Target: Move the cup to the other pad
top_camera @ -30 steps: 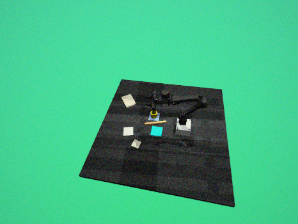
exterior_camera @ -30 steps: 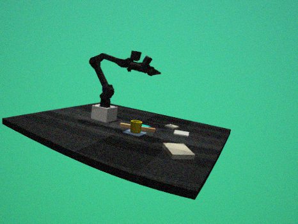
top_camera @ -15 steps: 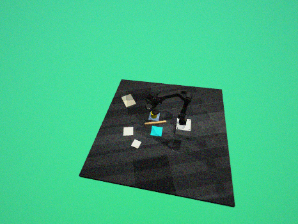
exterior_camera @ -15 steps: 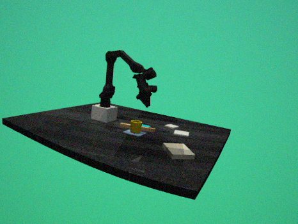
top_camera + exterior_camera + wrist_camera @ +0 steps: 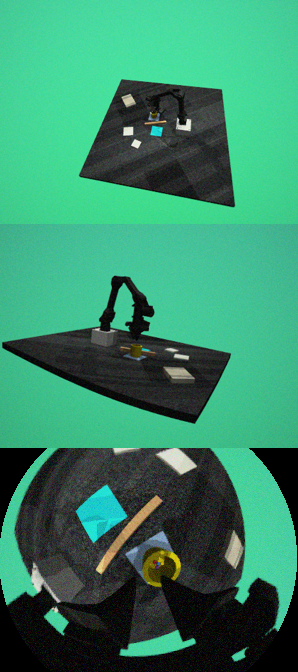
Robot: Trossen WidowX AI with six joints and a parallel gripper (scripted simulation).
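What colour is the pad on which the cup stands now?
Pale blue pad, under the yellow cup; the wrist view shows it best.

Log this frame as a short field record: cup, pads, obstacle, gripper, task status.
cup: yellow cup, upright on the pale blue pad, marbles inside
target pad: cyan pad, bare
obstacle: wooden stick lying between the two pads
gripper: gripper above the cup, jaws partly open, holding nothing
task status: cup not yet grasped
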